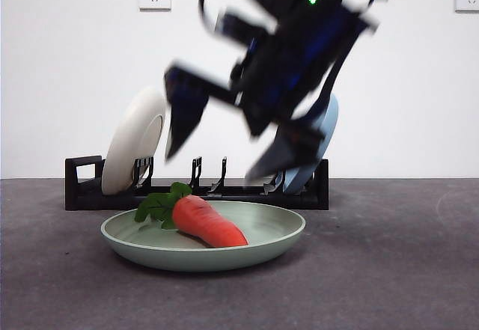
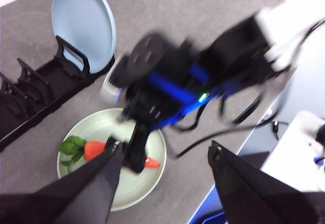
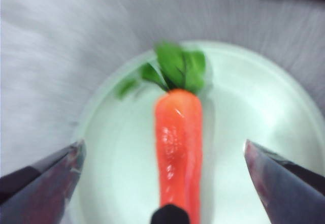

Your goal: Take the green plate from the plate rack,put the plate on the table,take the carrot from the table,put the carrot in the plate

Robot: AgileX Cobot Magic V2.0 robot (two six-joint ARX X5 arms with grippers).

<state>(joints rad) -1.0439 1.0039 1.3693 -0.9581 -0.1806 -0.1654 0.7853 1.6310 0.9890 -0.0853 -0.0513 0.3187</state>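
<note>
The green plate [image 1: 284, 236] lies flat on the dark grey table [image 1: 389, 270] in front of the plate rack [image 1: 82, 188]. The carrot [image 1: 206, 224] lies in the plate, its leaves toward the left. My right gripper [image 1: 211, 167] is open and empty, blurred, hanging a little above the carrot. In the right wrist view the open gripper [image 3: 163, 150] stands wide on either side of the carrot [image 3: 177, 142] in the plate [image 3: 254, 112]. My left gripper [image 2: 166, 148] is open and empty, high above the plate [image 2: 152, 148] and the carrot [image 2: 94, 149].
A cream-white plate [image 1: 135, 147] stands in the rack's left end and a blue plate [image 1: 325, 132] in its right end. The blue plate [image 2: 84, 23] and rack [image 2: 35, 89] also show in the left wrist view. The table's edge [image 2: 228, 158] is near.
</note>
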